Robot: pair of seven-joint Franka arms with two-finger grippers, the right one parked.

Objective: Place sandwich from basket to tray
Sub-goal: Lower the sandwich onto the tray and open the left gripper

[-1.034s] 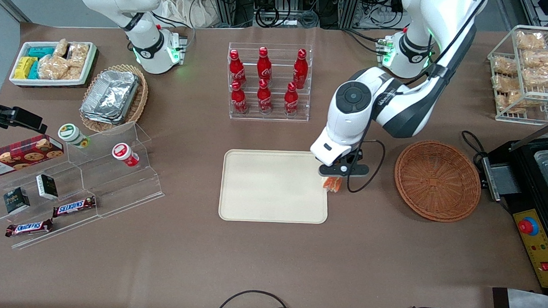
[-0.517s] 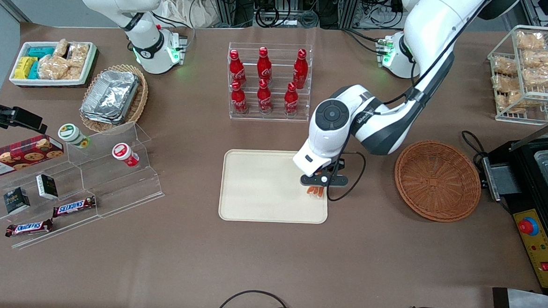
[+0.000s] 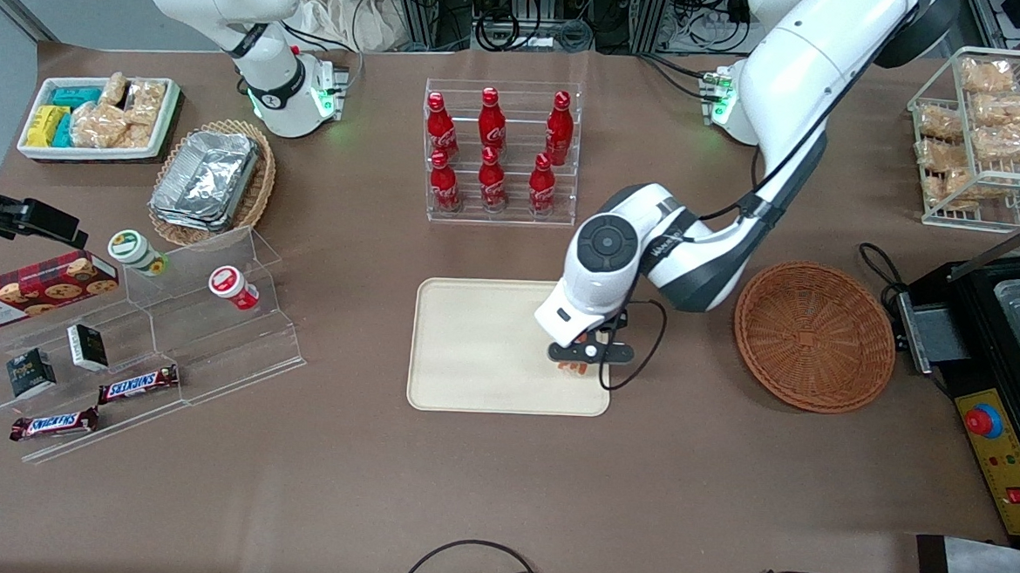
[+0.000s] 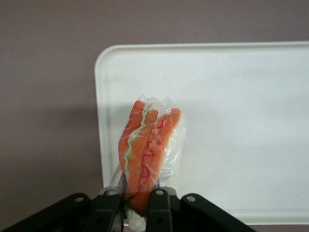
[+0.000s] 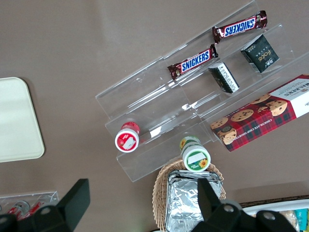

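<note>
The wrapped sandwich [image 4: 149,150] shows orange and green filling and hangs between my gripper's fingers. My gripper [image 3: 572,364] is shut on it, above the cream tray [image 3: 481,346], close to the tray's edge that faces the basket. In the front view only a sliver of the sandwich [image 3: 572,367] peeks out under the wrist. In the left wrist view the gripper [image 4: 137,205] holds it over the tray [image 4: 241,116] near a rounded corner. The round reddish-brown basket [image 3: 813,336] lies beside the tray toward the working arm's end, with nothing in it.
A clear rack of red cola bottles [image 3: 500,151] stands farther from the camera than the tray. An acrylic step shelf with snack bars and cups [image 3: 150,329] lies toward the parked arm's end. A wire rack of bagged snacks [image 3: 981,128] and a black machine [image 3: 995,364] sit past the basket.
My gripper carried the sandwich from just outside the tray's edge on the basket side to a spot over the tray, and a little nearer the camera.
</note>
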